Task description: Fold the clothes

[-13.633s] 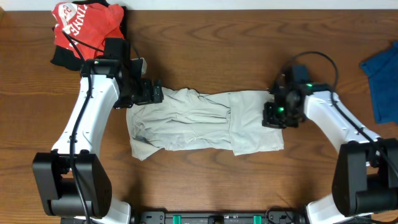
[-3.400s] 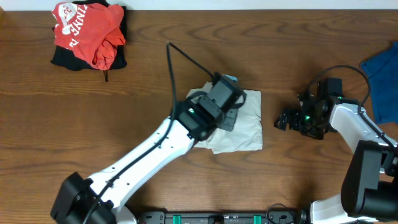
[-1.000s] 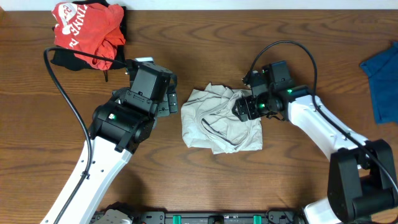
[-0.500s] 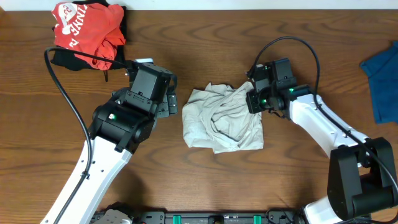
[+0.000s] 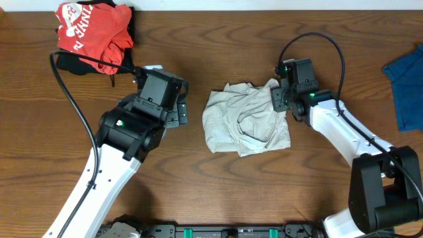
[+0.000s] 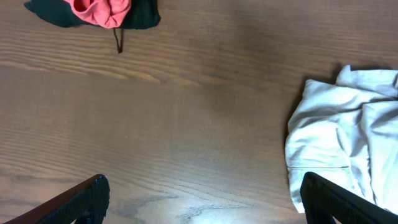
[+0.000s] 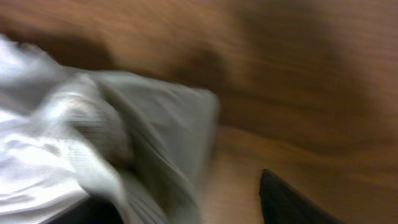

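Note:
A crumpled light grey garment lies bunched in the middle of the table; its left edge also shows in the left wrist view. My left gripper hovers to its left, open and empty, with bare wood between its fingers. My right gripper is at the garment's upper right corner. In the blurred right wrist view its jaws stand apart, open, with the edge of the grey cloth lying over the left finger.
A red and black pile of clothes sits at the far left corner and also shows in the left wrist view. A blue garment lies at the right edge. The right arm's cable loops above it.
The grey garment has been dragged to the right and bunched further. The right gripper moved farther away from me, then its jaws parted. The left arm has moved higher.

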You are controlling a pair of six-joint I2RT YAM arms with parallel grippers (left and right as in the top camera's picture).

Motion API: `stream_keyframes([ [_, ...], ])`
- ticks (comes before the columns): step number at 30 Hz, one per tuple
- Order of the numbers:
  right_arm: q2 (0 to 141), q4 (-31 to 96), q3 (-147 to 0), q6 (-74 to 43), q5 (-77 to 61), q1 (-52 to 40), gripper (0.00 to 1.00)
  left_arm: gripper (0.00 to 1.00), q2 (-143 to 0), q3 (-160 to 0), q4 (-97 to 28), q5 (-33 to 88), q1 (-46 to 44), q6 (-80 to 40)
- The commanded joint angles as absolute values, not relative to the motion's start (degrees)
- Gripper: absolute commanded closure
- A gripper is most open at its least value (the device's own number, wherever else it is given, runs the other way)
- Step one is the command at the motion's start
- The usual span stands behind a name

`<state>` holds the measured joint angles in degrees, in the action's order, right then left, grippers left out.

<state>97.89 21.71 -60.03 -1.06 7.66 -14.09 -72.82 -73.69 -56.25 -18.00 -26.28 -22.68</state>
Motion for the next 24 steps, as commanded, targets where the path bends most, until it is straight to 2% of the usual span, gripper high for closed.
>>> stream_keyframes([
  [1,97.93,25.28,-63.02,-1.30,17.74,-13.78,0.28,0.02,-73.80,-72.86,-56.51,-18.44,-26.00,-23.24],
  [4,97.71,32.16,-67.61,-2.79,15.84,-13.91,0.20,0.02,-74.56,-72.42,-56.51,-18.28,-26.00,-23.22],
  [6,97.71,37.65,-72.18,-3.14,15.53,-14.22,0.01,0.02,-75.61,-72.34,-56.53,-18.28,-26.00,-23.22],
  [11,97.71,50.81,-83.66,-3.66,14.46,-15.31,0.01,0.02,-78.96,-72.34,-56.53,-18.28,-26.00,-23.22],
  [14,97.71,57.54,-88.01,-1.39,4.03,-16.86,0.01,0.02,-81.38,-72.34,-56.38,-19.11,-25.98,-24.34],
  [18,97.76,62.52,-87.90,5.43,-9.69,-19.88,0.02,0.02,-84.68,-72.34,-56.45,-22.15,-23.97,-32.23],
  [24,97.78,63.42,-80.90,14.98,-19.94,-24.62,0.04,0.02,-87.64,-72.34,-56.38,-22.13,-16.67,-34.39],
])
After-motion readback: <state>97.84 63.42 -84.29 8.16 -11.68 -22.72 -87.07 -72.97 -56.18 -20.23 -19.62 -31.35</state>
